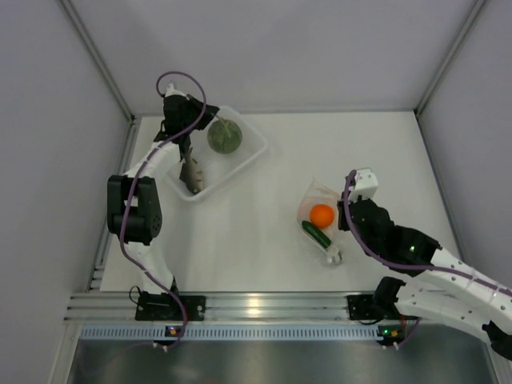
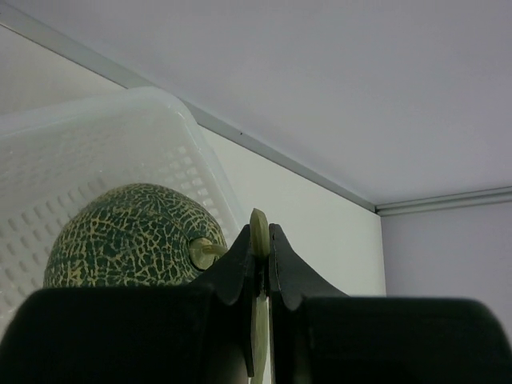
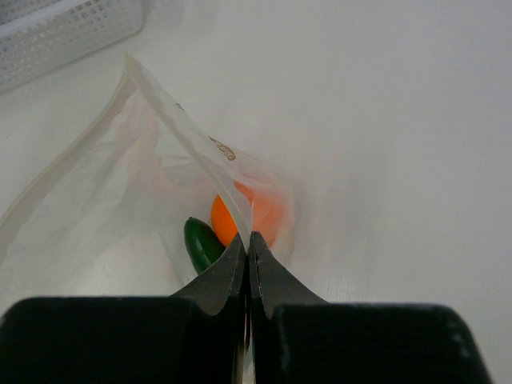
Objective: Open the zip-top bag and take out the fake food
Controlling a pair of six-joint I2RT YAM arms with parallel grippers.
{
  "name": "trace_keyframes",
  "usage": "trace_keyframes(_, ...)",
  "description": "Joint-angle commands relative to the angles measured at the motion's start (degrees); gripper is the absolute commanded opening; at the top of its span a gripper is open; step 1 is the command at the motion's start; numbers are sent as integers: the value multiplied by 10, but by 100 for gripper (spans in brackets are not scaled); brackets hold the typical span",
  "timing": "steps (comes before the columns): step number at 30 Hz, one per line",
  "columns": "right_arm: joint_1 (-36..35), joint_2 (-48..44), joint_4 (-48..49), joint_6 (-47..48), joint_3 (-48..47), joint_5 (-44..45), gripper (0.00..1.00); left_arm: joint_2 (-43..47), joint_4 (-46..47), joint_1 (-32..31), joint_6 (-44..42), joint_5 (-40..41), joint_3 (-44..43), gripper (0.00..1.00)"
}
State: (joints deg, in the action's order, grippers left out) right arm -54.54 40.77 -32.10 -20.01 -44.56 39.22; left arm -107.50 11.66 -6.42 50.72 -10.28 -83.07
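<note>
Basket (image 1: 260, 148), white, eleven o'clock: netted green ball (image 1: 225, 136), stem pinched in my left gripper (image 2: 260, 240); fish. Three o'clock: zip-top bag (image 3: 144, 168), edge clamped by my right gripper (image 3: 248, 240); holds orange ball (image 3: 228, 220), cucumber (image 3: 202, 244); print (image 3: 222, 148) unreadable.

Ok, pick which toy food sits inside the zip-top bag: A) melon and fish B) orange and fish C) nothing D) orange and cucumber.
D: the right wrist view shows the orange and green cucumber inside the zip-top bag pinched by the right gripper; melon and fish are in the white basket.
</note>
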Motion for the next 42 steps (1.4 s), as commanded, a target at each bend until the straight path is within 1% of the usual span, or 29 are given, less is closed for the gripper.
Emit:
trace_keyframes(1,8,7,50,11,-3,-14,0,-24,59,11,-5,-34,-55,4)
trace_keyframes(2,8,8,51,11,-6,-14,0,-32,60,11,-8,-33,-58,11)
trace_keyframes(3,8,11,51,12,-7,-14,0,-34,59,11,-10,-33,-61,11)
trace_keyframes(5,8,9,51,14,-7,-18,0,-37,59,13,-10,-37,-64,23)
trace_keyframes(6,8,10,50,17,-8,-18,0,-37,59,15,-9,-37,-64,38)
trace_keyframes(9,8,9,55,17,-9,-18,0,-26,59,17,-13,-31,-58,63)
trace_keyframes(12,8,14,56,15,-13,-20,0,-14,59,18,-10,-32,-46,77)
trace_keyframes(14,8,19,56,14,-15,-20,0,0,59,18,-4,-35,-38,81)
trace_keyframes(15,8,25,56,15,-18,-20,0,7,59,19,-3,-34,-35,98)
trace_keyframes(23,8,33,56,8,-29,-22,0,100,38,18,-7,-47,-18,98)
trace_keyframes(27,9,38,55,3,-34,-24,0,150,-11,-1,-48,-43,-17,98)
trace_keyframes(29,9,40,55,-2,-36,-24,0,185,-53,-14,-85,-31,-13,98)
trace_keyframes(32,9,39,58,-14,-39,-16,0,234,-99,-52,-128,-3,7,98)
trace_keyframes(35,10,40,63,-26,-40,-7,0,278,-135,-104,-150,19,36,98)
trace_keyframes(36,10,40,63,-32,-41,-6,0,289,-143,-134,-156,39,43,98)
trace_keyframes(38,10,39,66,-35,-42,-10,0,320,-167,-167,-136,77,61,98)
trace_keyframes(39,10,37,70,-35,-41,-13,0,330,-166,-190,-104,79,86,98)
trace_keyframes(41,9,33,82,-35,-36,-34,0,352,-166,-206,-86,76,104,98)
trace_keyframes(42,10,27,85,-31,-33,-44,0,357,-166,-231,-86,79,111,98)
